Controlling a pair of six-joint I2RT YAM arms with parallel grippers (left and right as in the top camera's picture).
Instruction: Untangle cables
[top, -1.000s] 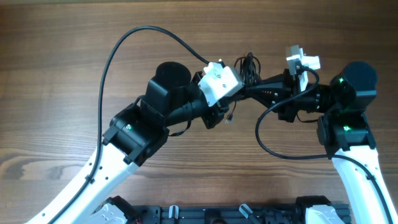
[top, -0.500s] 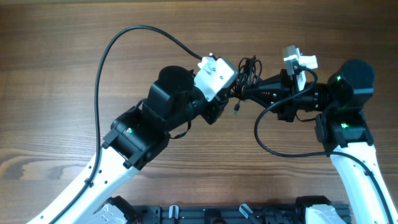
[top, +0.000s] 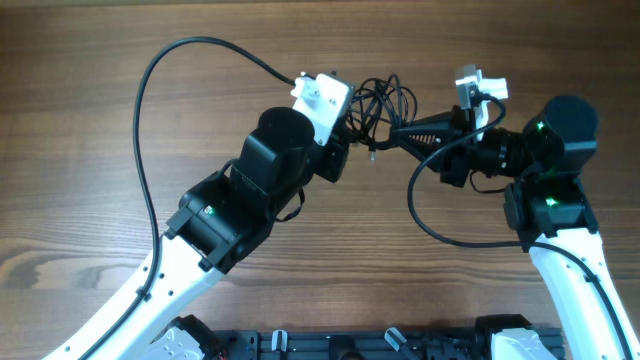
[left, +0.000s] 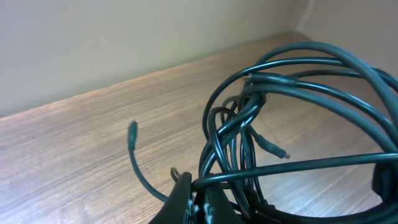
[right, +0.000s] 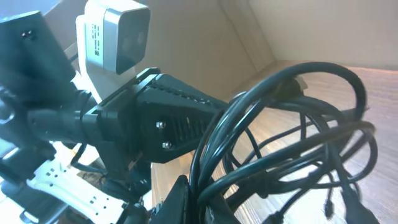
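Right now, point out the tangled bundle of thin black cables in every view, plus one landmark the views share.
Overhead: the tangled bundle of thin black cables sits at upper centre.
Left wrist: its loops fill the right half.
Right wrist: its loops sweep from bottom centre to the right edge.
Shared landmark: the brown wooden table beneath the bundle.

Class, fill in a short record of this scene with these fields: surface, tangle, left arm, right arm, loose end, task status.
surface: wooden table
tangle: cables, thin and black, looped together in one bundle between the two arms
left arm: left pincer shut on the cables
right arm: right pincer shut on the cables
loose end: one plug end sticks free of the bundle
task status: not yet untangled
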